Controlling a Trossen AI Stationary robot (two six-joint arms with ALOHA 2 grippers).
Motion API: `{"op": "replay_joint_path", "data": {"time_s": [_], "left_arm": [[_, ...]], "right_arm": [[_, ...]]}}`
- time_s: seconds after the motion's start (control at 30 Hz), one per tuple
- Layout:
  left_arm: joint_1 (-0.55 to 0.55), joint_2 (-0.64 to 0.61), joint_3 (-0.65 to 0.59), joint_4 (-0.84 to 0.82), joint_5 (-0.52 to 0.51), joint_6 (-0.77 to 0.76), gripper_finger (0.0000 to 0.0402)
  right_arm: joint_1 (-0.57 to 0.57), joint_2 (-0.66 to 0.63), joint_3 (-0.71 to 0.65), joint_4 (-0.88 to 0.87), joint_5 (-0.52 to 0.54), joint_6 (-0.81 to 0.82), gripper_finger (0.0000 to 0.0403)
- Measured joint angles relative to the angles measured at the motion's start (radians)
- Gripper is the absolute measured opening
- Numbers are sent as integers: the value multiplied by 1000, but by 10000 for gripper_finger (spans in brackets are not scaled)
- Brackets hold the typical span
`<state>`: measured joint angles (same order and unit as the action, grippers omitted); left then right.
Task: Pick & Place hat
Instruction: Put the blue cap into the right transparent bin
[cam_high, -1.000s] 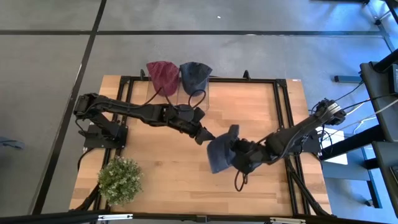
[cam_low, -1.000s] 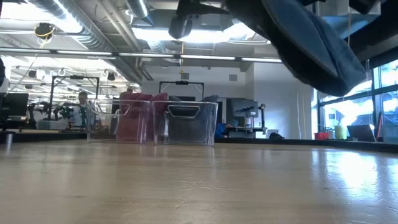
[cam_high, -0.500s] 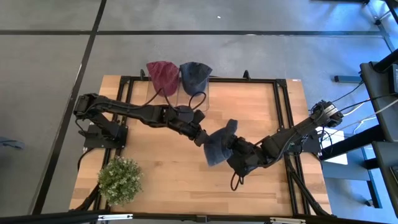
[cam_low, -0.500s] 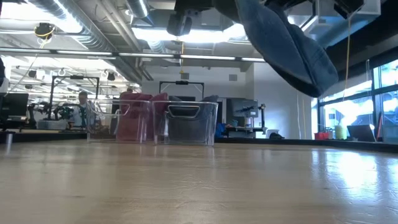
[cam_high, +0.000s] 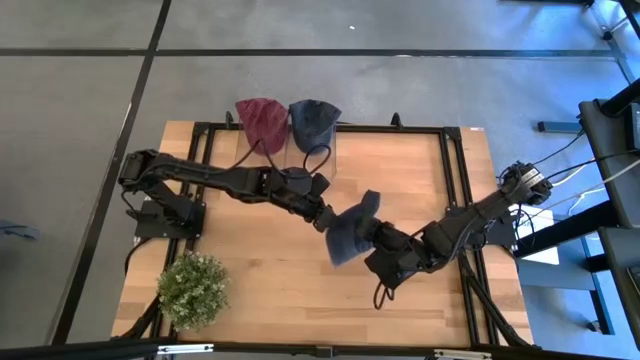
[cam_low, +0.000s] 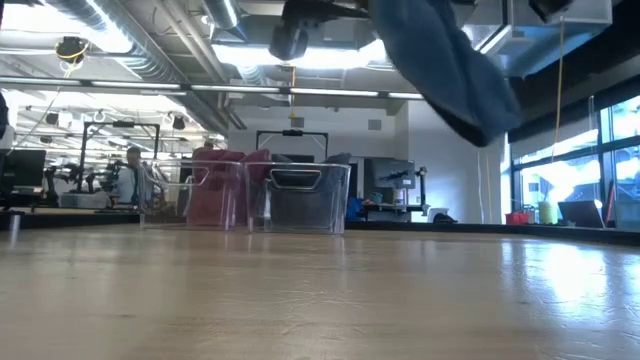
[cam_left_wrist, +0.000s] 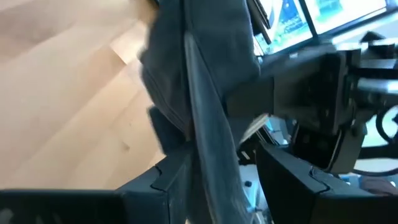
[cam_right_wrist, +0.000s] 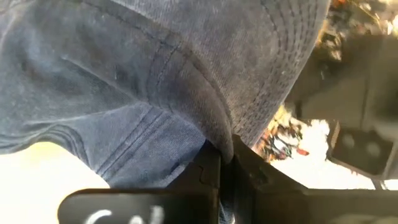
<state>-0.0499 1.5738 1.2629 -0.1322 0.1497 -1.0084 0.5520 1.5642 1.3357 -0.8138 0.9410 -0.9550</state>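
Note:
A dark blue hat (cam_high: 347, 230) hangs in the air over the middle of the table, held by my right gripper (cam_high: 373, 238), which is shut on it. In the low view the hat (cam_low: 440, 60) is high above the tabletop. My left gripper (cam_high: 327, 219) is open at the hat's left side. In the left wrist view its fingers (cam_left_wrist: 168, 177) stand on either side of the hat's thin edge (cam_left_wrist: 208, 137); whether they touch it I cannot tell. My right gripper pinches the hat between its two fingers at a stitched fold where brim and crown meet (cam_right_wrist: 217, 134). It comes slanting down from the table's right side. The hat is lifted clear of the table and stretches out beyond the fingers toward my left gripper.
Two clear bins stand at the table's far edge, one with a red hat (cam_high: 262, 120) and one with a blue hat (cam_high: 314, 120); they show as bins (cam_low: 300, 197) in the low view. A potted plant (cam_high: 192, 290) sits at the near left corner.
My right gripper has carried the hat a little toward the table's left, up to my left gripper. The hat has turned more edge-on, and its edge now lies between my left gripper's open fingers.

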Motion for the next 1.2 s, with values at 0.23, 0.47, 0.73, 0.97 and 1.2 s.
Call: {"op": "replay_joint_path", "data": {"time_s": [0.23,0.47,0.73,0.97,1.2], "left_arm": [[-22,0,0,3,-1,26,164],[-22,0,0,8,0,26,161],[-22,0,0,6,0,35,79],[-22,1,0,4,-7,88,12],[-35,-8,2,13,-69,184,8]], "right_arm": [[-6,0,0,25,2,-34,13],[-7,0,0,48,5,-48,14],[-6,0,0,48,7,-49,17],[4,0,0,33,17,0,29],[23,-106,-1,-53,-52,381,56]]}}
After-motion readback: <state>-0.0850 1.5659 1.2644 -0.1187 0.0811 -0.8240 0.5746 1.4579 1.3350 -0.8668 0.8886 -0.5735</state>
